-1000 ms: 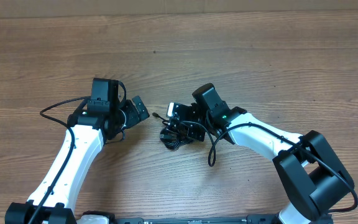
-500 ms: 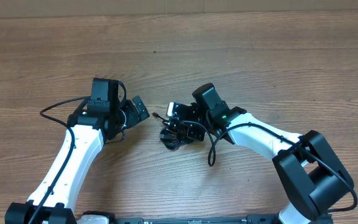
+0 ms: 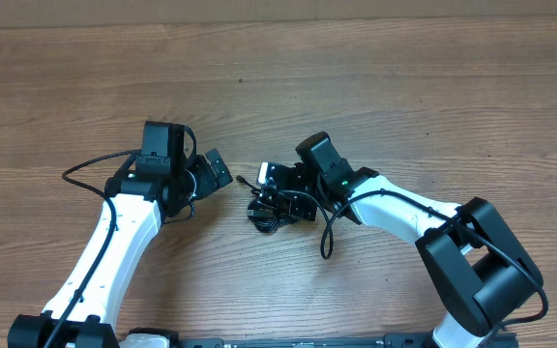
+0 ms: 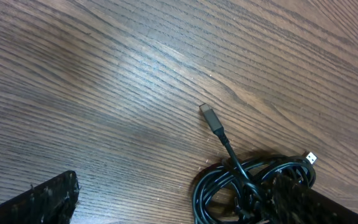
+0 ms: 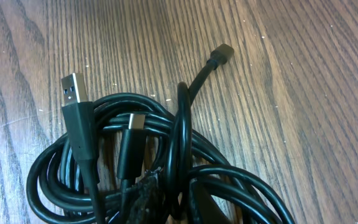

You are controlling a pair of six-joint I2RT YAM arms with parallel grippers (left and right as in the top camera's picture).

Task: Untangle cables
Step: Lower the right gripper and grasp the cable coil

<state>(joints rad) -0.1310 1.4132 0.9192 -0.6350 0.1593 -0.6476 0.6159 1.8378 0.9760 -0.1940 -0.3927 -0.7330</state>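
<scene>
Cables (image 3: 271, 209): one knotted bundle in the middle of the counter (image 3: 375, 77), between my two hands; a plug (image 4: 208, 116) pokes out toward the left hand.
Right hand (image 3: 282, 191): narrow, pinching strands of the bundle.
Left hand (image 3: 209, 178): wide, holding nothing, just beside the bundle.
Change: right hand has edged slightly toward the left edge, the bundle with it; left hand unmoved.
Meaning: I judge nothing is freed yet; the stray plug looks like the left hand's target.

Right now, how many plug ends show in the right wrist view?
3: wide plug upper left, small plug mid-bundle, stray plug poking out upper right; more may be hidden.
</scene>
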